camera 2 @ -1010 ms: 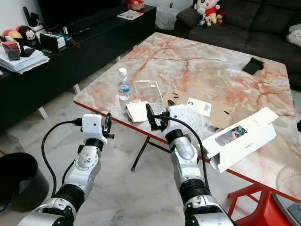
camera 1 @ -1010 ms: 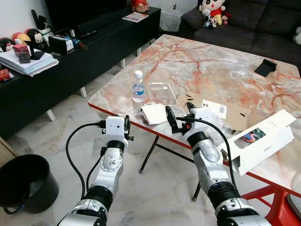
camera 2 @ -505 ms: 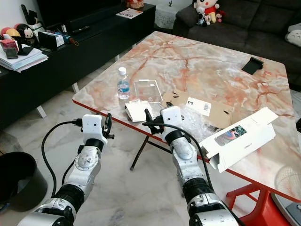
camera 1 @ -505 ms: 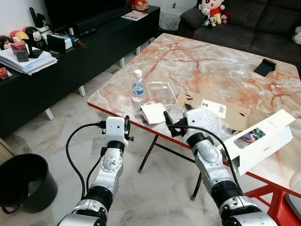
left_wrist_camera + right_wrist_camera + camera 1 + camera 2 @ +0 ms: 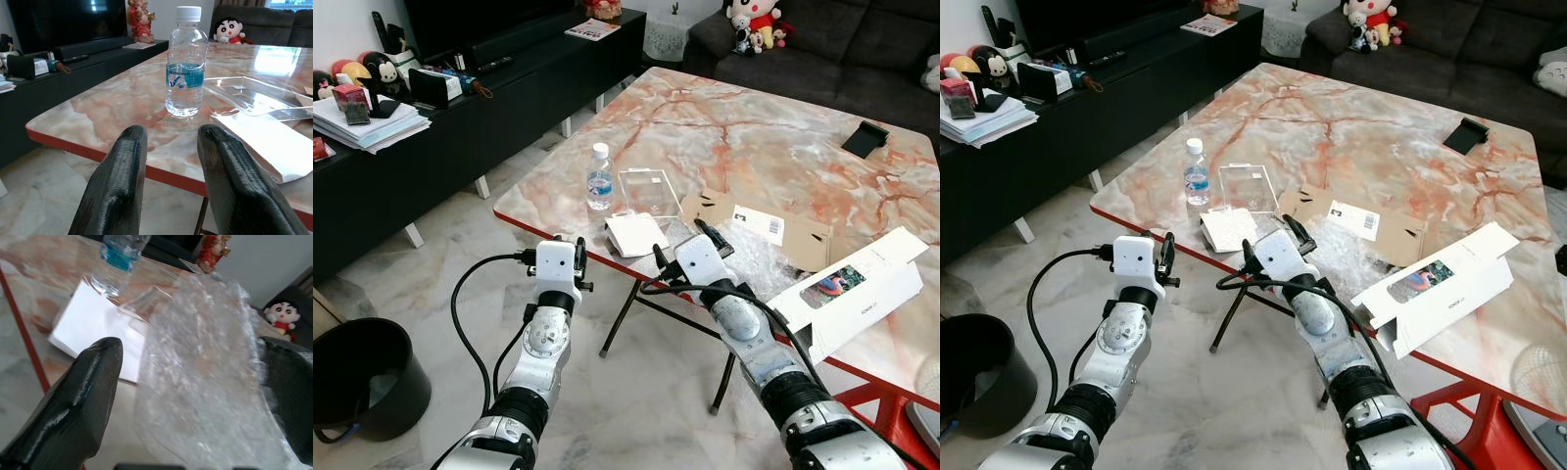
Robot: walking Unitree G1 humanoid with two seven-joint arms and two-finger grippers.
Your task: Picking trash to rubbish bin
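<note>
A sheet of clear bubble wrap [image 5: 759, 264] lies at the near edge of the marble table [image 5: 754, 137]. My right gripper [image 5: 195, 377] is open at that edge, and the bubble wrap [image 5: 205, 357] sits between its spread fingers [image 5: 88, 391]. My left gripper [image 5: 168, 142] is open and holds nothing, hovering off the table's near-left edge, pointing at a water bottle [image 5: 185, 61]. A black rubbish bin [image 5: 362, 377] stands on the floor at the lower left.
On the table lie a white paper packet [image 5: 631, 235], a clear plastic tray [image 5: 649, 193], flat cardboard [image 5: 803, 240] and an open white box [image 5: 862, 289]. A black TV bench [image 5: 460, 127] runs along the left. A dark sofa [image 5: 842, 49] stands behind.
My right gripper has swung left and lower along the table's near edge and rolled over, with the bubble wrap now between its fingers. The left arm has held still.
</note>
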